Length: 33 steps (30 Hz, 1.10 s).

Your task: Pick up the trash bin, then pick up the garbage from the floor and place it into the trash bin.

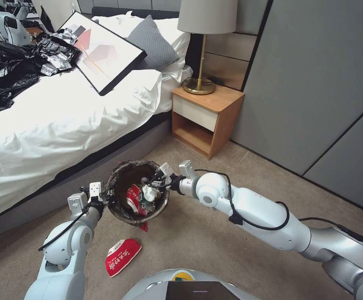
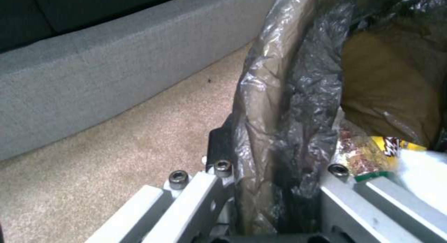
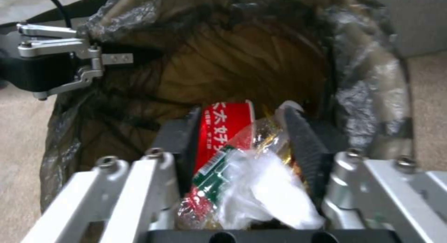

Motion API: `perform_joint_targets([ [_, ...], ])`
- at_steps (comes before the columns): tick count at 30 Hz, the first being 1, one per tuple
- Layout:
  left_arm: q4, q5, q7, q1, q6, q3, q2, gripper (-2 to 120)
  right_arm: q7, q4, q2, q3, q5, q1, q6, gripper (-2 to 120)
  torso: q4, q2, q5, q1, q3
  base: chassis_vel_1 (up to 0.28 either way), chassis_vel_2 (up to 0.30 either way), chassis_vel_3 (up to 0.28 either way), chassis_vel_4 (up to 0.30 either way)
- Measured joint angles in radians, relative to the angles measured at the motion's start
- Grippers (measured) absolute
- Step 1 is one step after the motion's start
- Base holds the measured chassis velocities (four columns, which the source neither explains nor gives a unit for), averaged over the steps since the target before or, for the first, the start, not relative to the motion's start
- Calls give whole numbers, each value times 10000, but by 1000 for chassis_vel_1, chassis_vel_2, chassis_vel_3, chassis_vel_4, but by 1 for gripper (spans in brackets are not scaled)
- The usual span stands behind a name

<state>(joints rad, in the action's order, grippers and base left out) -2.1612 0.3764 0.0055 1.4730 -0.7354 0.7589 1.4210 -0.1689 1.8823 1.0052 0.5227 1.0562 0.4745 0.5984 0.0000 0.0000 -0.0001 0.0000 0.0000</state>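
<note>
Your left gripper (image 1: 102, 196) pinches the left rim of the trash bin (image 1: 119, 208), lifted beside the bed (image 1: 65, 121). Your right gripper (image 3: 242, 145), spread, sits over the bin's far right rim. Inside, litter hides the bottom. One red snack bag (image 1: 122, 256) lies near you.

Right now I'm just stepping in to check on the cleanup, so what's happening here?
The left gripper is clamped on the bag-lined rim of the trash bin, holding it beside the bed. The right gripper hangs open over the bin's mouth, above the litter already inside: a red snack bag, a clear bottle with a green label and a white tissue. Another red-and-white snack bag lies on the carpet near the robot's base.
</note>
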Motion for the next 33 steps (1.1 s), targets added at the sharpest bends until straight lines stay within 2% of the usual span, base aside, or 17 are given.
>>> perform_joint_targets([
  [3,8,-1,4,-12,0,-24,39,0,-28,-130,167,203,22,-135,-16,63,0,0,0,0,0,0,0,0,0],
  [5,8,0,5,-15,0,-26,44,0,-29,-144,188,214,33,-147,-26,65,1,0,0,0,0,0,0,0,0],
  [7,8,18,4,-27,0,-20,59,0,-79,-223,347,228,118,-215,-123,78,0,0,0,0,0,0,0,0,0],
  [8,8,18,4,-27,0,-20,59,0,-79,-223,347,228,118,-215,-123,78,0,0,0,0,0,0,0,0,0],
  [11,8,48,-3,-24,0,12,47,0,-194,-197,395,-1,282,-224,-256,92,1,0,1,0,0,0,0,0,0],
  [14,8,66,-26,-21,0,20,44,0,-294,-54,366,-352,303,-181,-357,97,1,0,1,0,0,0,0,0,0],
  [18,-49,246,-160,-14,0,13,49,0,-885,382,294,-1490,380,-21,-640,100,0,0,2,0,0,0,0,0,0],
  [21,-106,363,-248,-10,0,2,47,0,-1193,502,67,-2035,-552,122,-1077,100,2,0,3,0,0,0,0,0,0],
  [23,-175,483,-364,-8,0,-7,43,0,-1259,546,-213,-3018,-2642,592,-1355,100,0,0,2,0,0,0,0,0,0],
  [24,-175,483,-364,-8,0,-7,43,0,-1259,546,-213,-3018,-2642,592,-1355,100,0,0,2,0,0,0,0,0,0],
  [27,-351,639,-516,15,0,-23,6,0,-1257,1021,-412,-5786,-4575,2569,-1869,100,-2,0,5,0,0,0,0,0,0],
  [28,-351,639,-516,15,0,-23,6,0,-1257,1021,-412,-5786,-4575,2569,-1869,100,-2,0,5,0,0,0,0,0,0],
  [31,-470,721,-625,90,0,-21,-26,0,-1052,1053,-174,-7662,-6174,4394,-2673,100,-7,0,5,-1,-1,0,0,0,0],
  [32,-470,721,-625,90,0,-21,-26,0,-1052,1053,-174,-7662,-6174,4394,-2673,100,-7,0,5,-1,-1,0,0,0,0],
  [33,-483,738,-654,128,0,-41,-39,0,-1020,928,90,-8263,-6832,4997,-3066,100,-6,0,6,-1,-1,0,0,0,0],
])
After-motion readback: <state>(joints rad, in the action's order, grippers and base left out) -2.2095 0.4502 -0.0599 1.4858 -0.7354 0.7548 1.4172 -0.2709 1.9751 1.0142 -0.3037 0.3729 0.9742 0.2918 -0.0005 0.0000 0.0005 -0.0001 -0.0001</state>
